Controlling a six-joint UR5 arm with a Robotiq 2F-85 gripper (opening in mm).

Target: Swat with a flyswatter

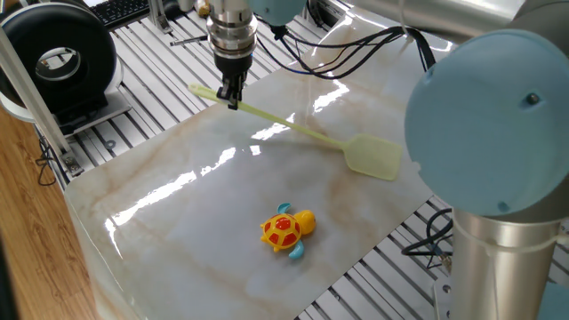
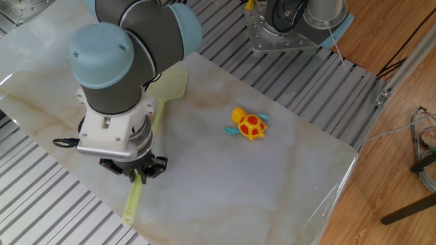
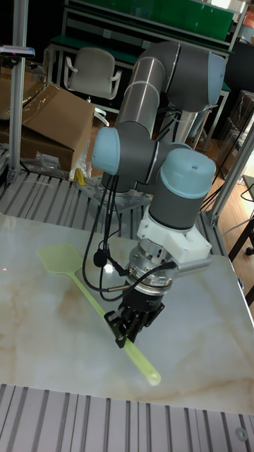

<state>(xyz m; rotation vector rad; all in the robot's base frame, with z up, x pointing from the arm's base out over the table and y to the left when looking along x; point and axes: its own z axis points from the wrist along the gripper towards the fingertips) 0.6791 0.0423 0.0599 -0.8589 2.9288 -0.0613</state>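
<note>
There is one flyswatter (image 1: 302, 132), a long thin stick of pale yellow-green plastic that ends in a flat rectangular head (image 3: 60, 258). The head looks slightly see-through; its mesh is too fine to make out. The stick lies at a slant across the marble worktop (image 1: 196, 222), with the butt end near one edge and the head near the opposite edge, beside the arm's big blue-capped joint (image 1: 484, 124).

One claw (image 1: 232, 94) points straight down over the stick and pinches it close to the butt end, so that only a short stub of handle sticks out past the fingers. In the tall fixed view the dark fingers (image 3: 127, 326) sit on either side of the stick (image 3: 106, 312). The other fixed view shows the same grip (image 2: 136, 175), with the handle tip (image 2: 129, 211) near the worktop's edge. Whether the head touches the marble or hangs just above it, I cannot tell.

One toy turtle (image 1: 286, 229), orange and yellow with small blue flippers, sits on the worktop well apart from the flyswatter, nearer the opposite side from the grip.
</note>
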